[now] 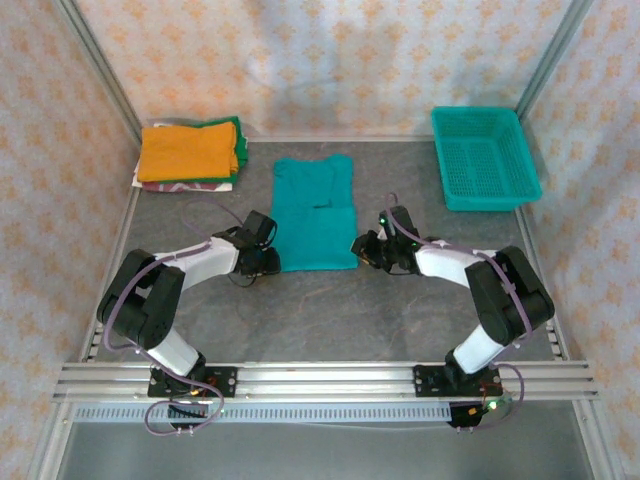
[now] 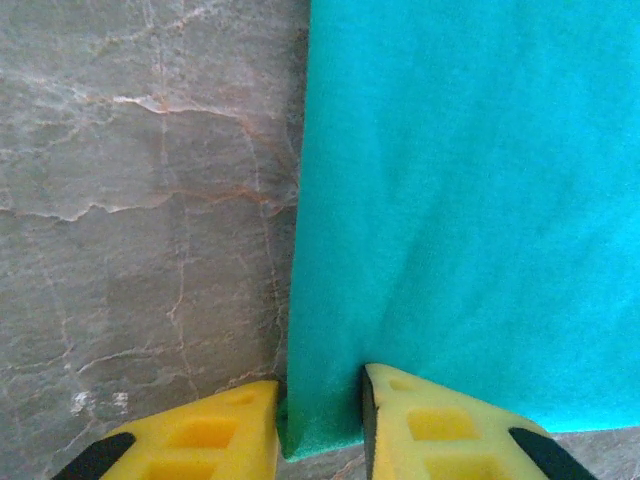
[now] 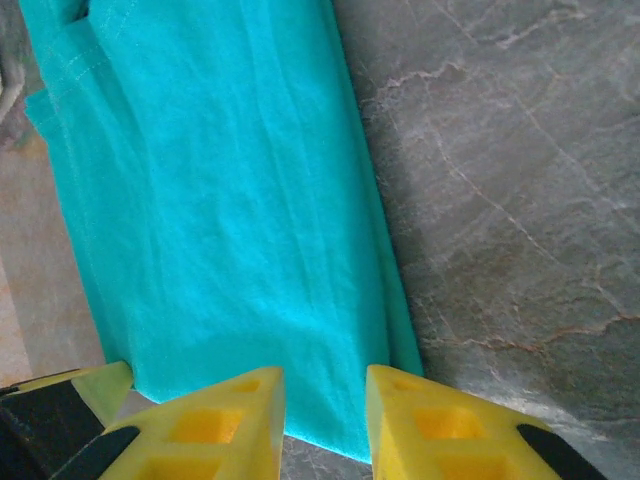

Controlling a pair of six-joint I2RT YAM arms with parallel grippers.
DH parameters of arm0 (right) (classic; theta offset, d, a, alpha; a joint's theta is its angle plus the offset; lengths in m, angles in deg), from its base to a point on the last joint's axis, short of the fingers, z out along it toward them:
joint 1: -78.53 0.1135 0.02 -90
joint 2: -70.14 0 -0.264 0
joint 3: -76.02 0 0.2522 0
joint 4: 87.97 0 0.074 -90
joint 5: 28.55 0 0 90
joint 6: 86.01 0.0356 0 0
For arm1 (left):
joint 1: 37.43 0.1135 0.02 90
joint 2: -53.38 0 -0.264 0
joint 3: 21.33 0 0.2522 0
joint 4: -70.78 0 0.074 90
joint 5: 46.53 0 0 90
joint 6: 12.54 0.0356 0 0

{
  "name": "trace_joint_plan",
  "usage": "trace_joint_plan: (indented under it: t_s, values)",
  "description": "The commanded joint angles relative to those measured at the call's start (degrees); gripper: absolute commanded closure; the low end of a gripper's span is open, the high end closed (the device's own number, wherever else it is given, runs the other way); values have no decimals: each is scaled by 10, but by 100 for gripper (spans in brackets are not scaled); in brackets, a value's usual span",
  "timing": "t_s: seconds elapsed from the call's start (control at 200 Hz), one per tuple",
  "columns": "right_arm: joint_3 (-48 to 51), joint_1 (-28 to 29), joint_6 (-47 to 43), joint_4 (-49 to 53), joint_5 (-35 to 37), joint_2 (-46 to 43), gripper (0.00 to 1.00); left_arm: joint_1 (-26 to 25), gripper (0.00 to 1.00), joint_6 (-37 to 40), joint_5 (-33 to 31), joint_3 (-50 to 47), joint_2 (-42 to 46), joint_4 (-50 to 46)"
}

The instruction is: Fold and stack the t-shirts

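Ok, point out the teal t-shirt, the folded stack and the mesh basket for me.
teal t-shirt point(image 1: 315, 215): top external view, middle of the cloth.
folded stack point(image 1: 190, 150): top external view, on the orange shirt on top.
mesh basket point(image 1: 485, 160): top external view, on its bare floor.

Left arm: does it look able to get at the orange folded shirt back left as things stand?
Probably yes: bare table lies between the left hand and the orange folded shirt. But the hand straddles a near corner of the teal t-shirt, so it's busy first.
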Motion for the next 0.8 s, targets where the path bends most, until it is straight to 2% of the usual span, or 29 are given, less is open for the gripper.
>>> trace_joint_plan:
  t_s: [0.0,0.105,0.325,0.355,0.606,0.796]
  values:
    - [20,3,3,-16,13,-20,72,-3,80,13,8,18,-10,40]
    - [33,4,7,-15,20,-33,71,-3,89,16,3,20,-11,35]
    - [46,3,36,-59,-18,-26,63,-3,96,18,1,17,-12,33]
    - [45,4,38,-63,-23,-22,63,-3,100,19,1,17,-11,32]
    - [34,9,42,-73,-21,10,61,-4,100,24,-6,11,3,25]
    - [37,10,24,-26,35,-19,58,-4,100,22,-7,8,1,30]
